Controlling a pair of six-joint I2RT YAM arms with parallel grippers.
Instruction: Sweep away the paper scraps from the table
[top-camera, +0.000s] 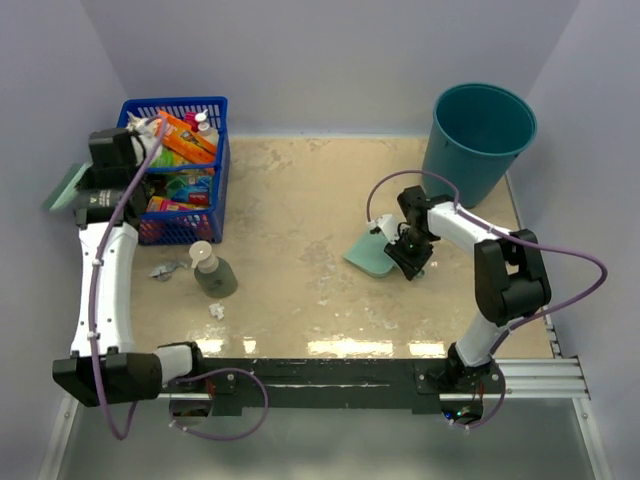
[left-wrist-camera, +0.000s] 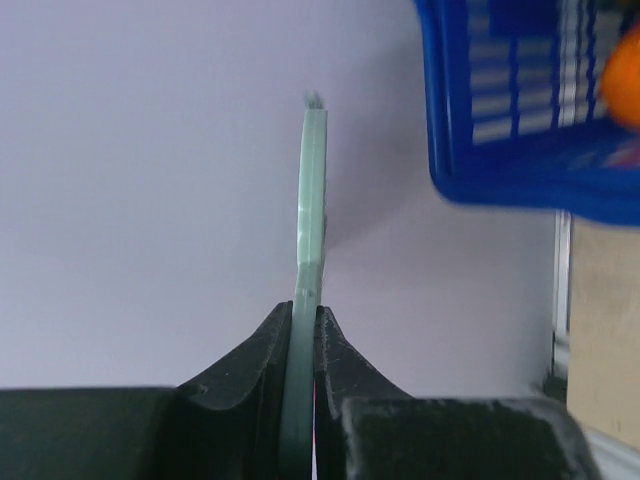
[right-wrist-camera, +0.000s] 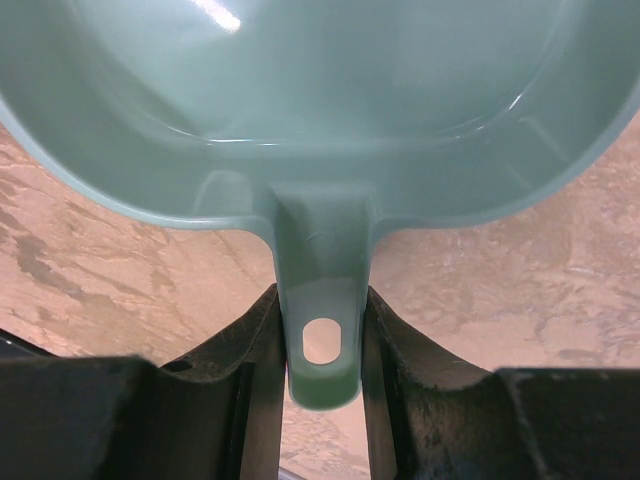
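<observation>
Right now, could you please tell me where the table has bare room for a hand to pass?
The far middle of the table, between blue basket and teal bucket, is bare. The left side is crowded: bottle, paper scraps near the basket. The dustpan fills mid-right.

Top camera high behind the arms (top-camera: 105, 270), looking down over the whole tabletop (top-camera: 300, 200), left wrist view close, facing wall (left-wrist-camera: 150, 200) and basket (left-wrist-camera: 520, 170) corner, right wrist view tight on dustpan (right-wrist-camera: 320, 100), basket and dustpan both seen from above too.
</observation>
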